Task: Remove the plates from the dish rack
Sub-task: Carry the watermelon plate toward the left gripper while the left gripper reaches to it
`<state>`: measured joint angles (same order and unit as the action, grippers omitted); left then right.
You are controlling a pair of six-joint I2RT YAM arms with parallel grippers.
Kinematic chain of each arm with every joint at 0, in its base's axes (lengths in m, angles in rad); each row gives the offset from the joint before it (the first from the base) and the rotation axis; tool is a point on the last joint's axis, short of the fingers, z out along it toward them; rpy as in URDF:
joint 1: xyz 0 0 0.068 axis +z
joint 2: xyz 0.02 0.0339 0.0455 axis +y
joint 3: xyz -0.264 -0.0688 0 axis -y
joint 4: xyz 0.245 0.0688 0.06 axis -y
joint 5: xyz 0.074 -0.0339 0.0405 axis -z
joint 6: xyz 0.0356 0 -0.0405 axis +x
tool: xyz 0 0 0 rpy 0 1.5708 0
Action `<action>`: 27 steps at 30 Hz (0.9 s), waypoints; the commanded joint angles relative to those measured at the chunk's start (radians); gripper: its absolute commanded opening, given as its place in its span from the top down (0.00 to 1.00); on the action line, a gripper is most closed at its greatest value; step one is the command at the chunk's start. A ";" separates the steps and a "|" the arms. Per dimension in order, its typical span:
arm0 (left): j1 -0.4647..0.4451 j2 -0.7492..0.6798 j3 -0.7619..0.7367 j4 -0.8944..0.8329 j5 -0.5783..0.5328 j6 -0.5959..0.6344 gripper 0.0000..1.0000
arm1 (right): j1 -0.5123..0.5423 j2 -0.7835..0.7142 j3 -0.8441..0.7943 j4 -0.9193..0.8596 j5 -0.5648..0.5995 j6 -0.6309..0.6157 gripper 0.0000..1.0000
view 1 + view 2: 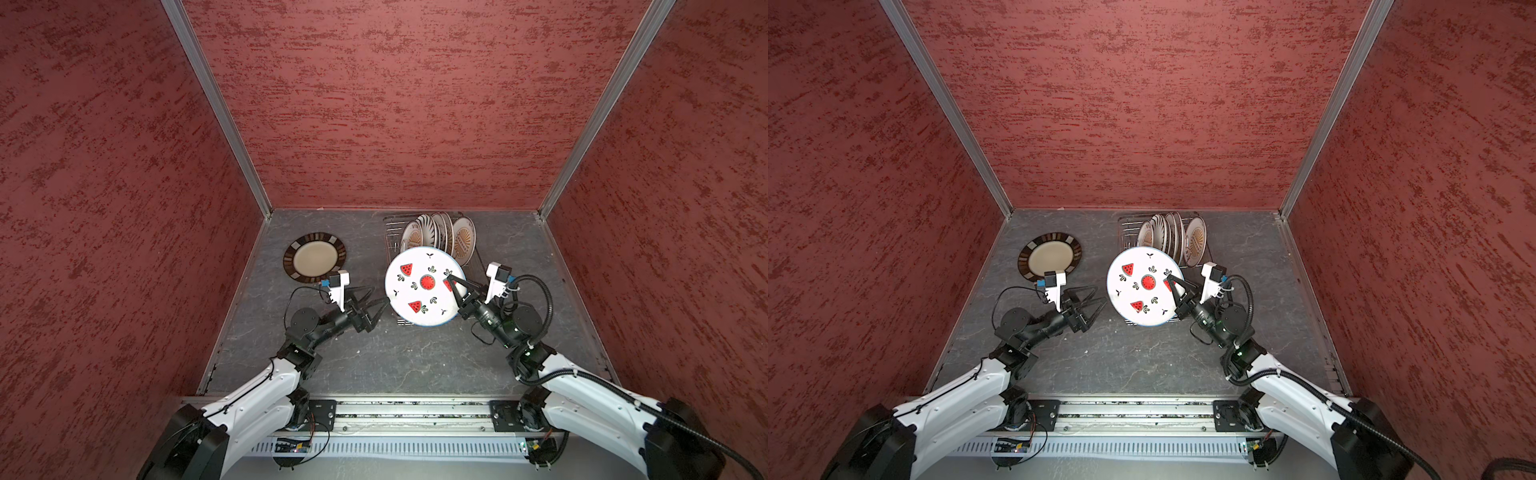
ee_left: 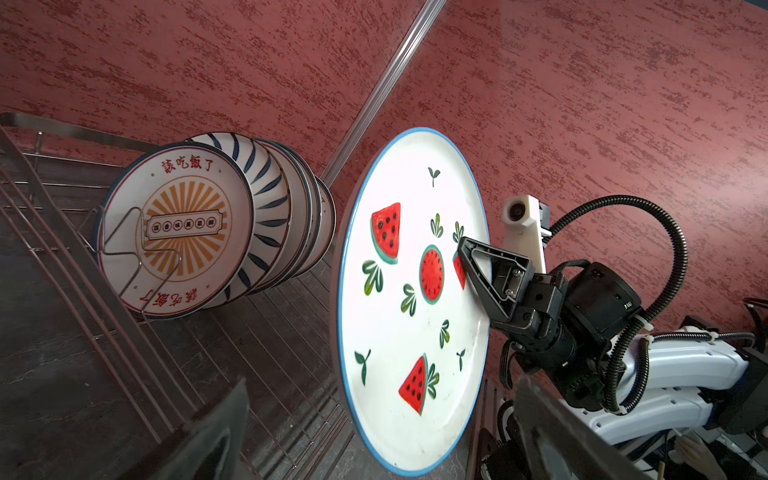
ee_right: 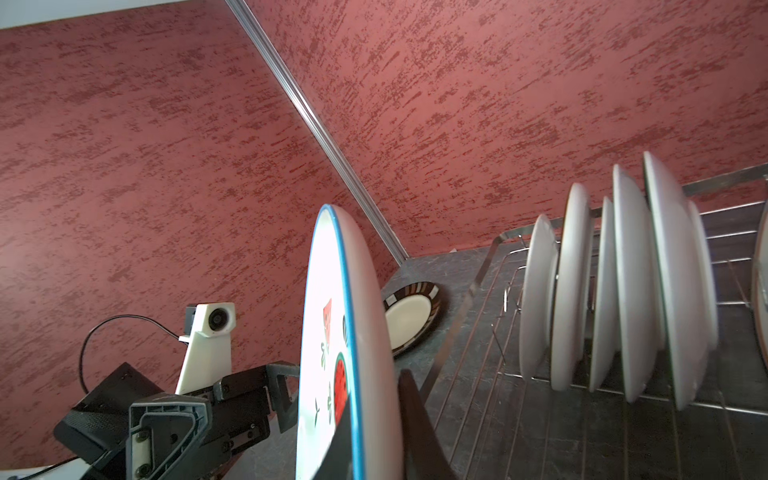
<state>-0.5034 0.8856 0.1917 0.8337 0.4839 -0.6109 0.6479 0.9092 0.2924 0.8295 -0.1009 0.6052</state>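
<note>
right claw (image 1: 449,279): pinched on the right rim of the watermelon plate (image 1: 419,291); one finger (image 2: 469,249) lies across the painted face, the other is hidden behind.
watermelon plate: white with a blue rim, held on edge with its face toward the left arm, over the near end of the rack (image 1: 390,232). Whether the lower edge touches the wires, cannot tell.
left claw (image 1: 380,294): spread wide, nothing between its fingers; tips just beside the plate's left rim. Contact, cannot tell.
rack: silver wire, on the right back part of the tabletop (image 1: 395,357), its far end near the back wall.
plates in rack (image 1: 436,232): a row standing on edge at the far end. In the left wrist view the nearest plate (image 2: 178,228) shows an orange sunburst and red characters, the next dark radial stripes; the right wrist view shows only plain white backs (image 3: 631,291).
dark-rimmed plate (image 1: 314,259): cream centre, flat on the tabletop, left of the rack and well apart from it, beyond the left claw.
</note>
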 commanded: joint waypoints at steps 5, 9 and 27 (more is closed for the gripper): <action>-0.072 0.052 0.048 0.059 -0.028 0.042 0.01 | -0.002 0.135 0.037 0.435 -0.217 0.113 1.00; -0.072 0.053 0.040 0.078 -0.056 -0.003 0.14 | -0.002 0.194 0.041 0.509 -0.242 0.122 1.00; -0.072 0.042 0.070 -0.044 0.051 -0.023 0.63 | -0.002 0.219 0.039 0.474 -0.127 0.030 1.00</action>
<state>-0.5724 0.9405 0.2321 0.8314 0.5125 -0.6529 0.6479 1.1465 0.2924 1.1755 -0.2832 0.6369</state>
